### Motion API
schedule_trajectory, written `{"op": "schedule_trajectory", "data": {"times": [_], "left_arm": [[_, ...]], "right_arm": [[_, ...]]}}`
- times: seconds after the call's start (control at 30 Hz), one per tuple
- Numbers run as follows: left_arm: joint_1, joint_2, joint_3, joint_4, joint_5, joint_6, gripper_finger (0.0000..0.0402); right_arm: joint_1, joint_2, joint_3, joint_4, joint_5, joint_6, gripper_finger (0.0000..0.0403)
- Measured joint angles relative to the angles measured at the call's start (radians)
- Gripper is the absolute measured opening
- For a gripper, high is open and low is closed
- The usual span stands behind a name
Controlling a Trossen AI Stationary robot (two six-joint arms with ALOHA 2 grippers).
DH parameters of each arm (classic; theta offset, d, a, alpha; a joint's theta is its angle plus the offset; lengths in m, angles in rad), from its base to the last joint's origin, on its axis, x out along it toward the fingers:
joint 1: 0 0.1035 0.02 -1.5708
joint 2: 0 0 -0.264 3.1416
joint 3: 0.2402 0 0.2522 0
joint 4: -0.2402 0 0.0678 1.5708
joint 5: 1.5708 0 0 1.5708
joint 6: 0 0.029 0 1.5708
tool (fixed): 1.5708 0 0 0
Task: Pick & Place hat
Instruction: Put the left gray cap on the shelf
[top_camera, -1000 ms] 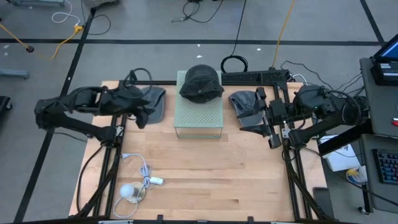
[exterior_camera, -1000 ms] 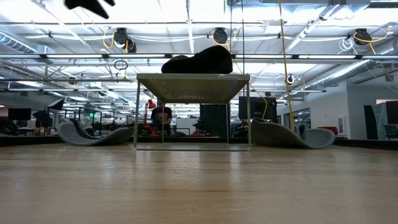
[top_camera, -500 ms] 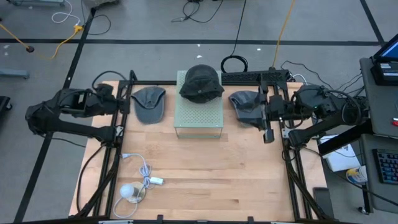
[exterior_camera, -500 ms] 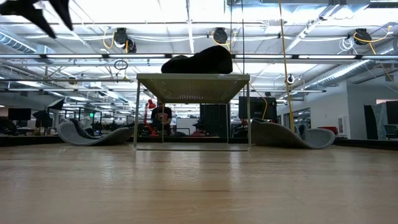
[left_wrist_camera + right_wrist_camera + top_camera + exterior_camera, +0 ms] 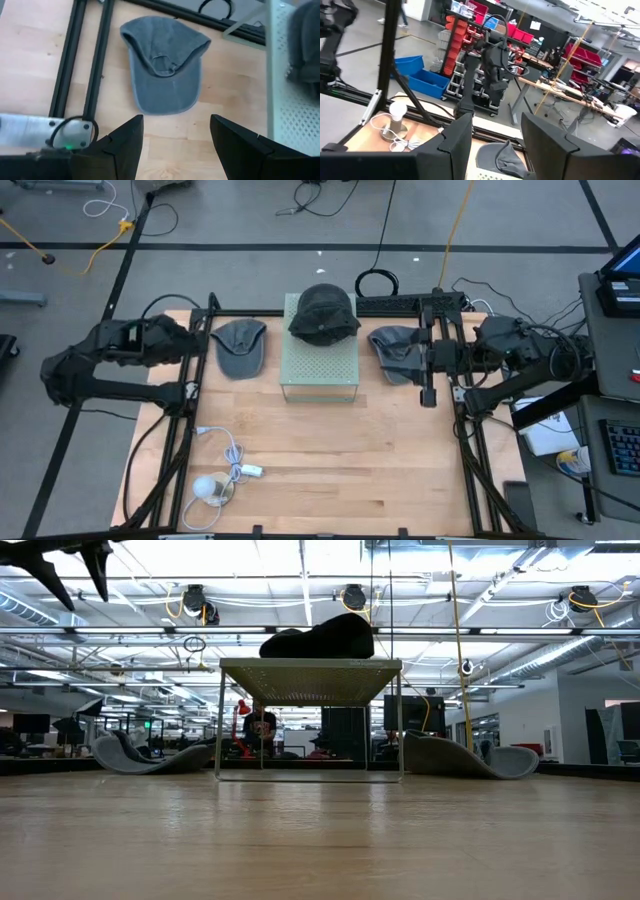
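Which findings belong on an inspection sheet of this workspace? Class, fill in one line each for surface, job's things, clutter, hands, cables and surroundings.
Surface: wooden table, bare at the middle and front.
Job's things: black hat on top of the pale green stand; left grey cap and right grey cap flat on the table either side of it.
Clutter: light bulb near the front left corner.
Hands: left hand open, empty, above the table's left edge; right hand open, empty, high over the right grey cap.
Cables: white cord running from the bulb; black and yellow cables on the floor behind.
Surroundings: red bins and blue crate in the room; a person seen far off under the stand.
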Motion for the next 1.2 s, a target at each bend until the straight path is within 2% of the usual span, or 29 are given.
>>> {"op": "schedule_trajectory", "data": {"times": [0.17, 0.33, 0.53, 0.8, 0.97, 1.07, 1.2], "left_arm": [[0.085, 0.054, 0.0, 0.0, 0.063, 0.043, 0.0232], [0.184, 0.116, 0.0, 0.001, 0.076, 0.131, 0.0232], [0.338, 0.158, 0.0, 0.001, 0.106, 0.241, 0.0232], [0.541, 0.184, 0.0, 0.002, 0.205, 0.42, 0.0232], [0.613, 0.189, 0.0, 0.005, 0.215, 0.482, 0.0232], [0.637, 0.202, 0.0, 0.004, 0.22, 0.511, 0.0232], [0.659, 0.232, 0.0, 0.005, 0.226, 0.537, 0.0232]], "right_arm": [[-0.064, 0.0, 0.0, -0.043, 0.0, 0.038, 0.0167], [-0.112, 0.0, 0.0, -0.111, -0.002, 0.041, 0.0167], [-0.118, 0.0, 0.0, -0.147, -0.004, 0.042, 0.0167], [-0.118, 0.0, 0.0, -0.159, -0.005, 0.073, 0.0167], [-0.118, -0.001, 0.0, -0.159, -0.017, 0.095, 0.0167], [-0.118, -0.001, 0.0, -0.16, -0.058, 0.094, 0.0167], [-0.118, -0.001, 0.0, -0.158, -0.058, 0.087, 0.0167]]}}
